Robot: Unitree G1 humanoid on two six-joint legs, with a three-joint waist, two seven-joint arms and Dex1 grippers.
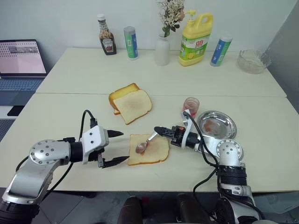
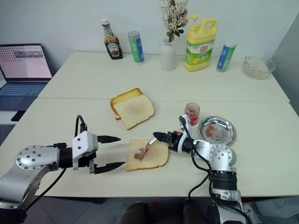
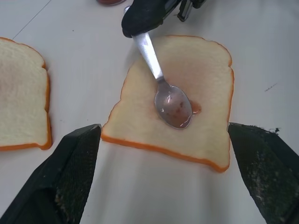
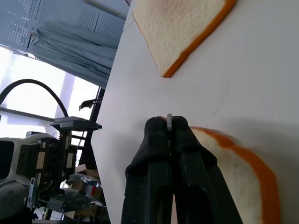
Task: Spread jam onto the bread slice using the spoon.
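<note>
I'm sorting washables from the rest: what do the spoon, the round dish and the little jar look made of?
Spoon: polished metal, likely steel; mirror-bright bowl smeared with red jam.
Round dish: the same shiny silver metal, with reflections across its rim.
Little jar: clear, probably glass; you see red inside through its wall.

Office/lab-type room: plain white tables (image 1: 70, 107), laptop (image 1: 21, 63), grey partition (image 1: 287, 60).

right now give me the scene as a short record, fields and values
bread slice: flat on the table, near edge
spoon: bowl resting on the bread, small red smear beside it
right gripper: shut on the spoon handle
left gripper: open, beside the bread, touching nothing
jam jar: upright, next to the steel dish
spare bread: two slices stacked, farther back
</note>
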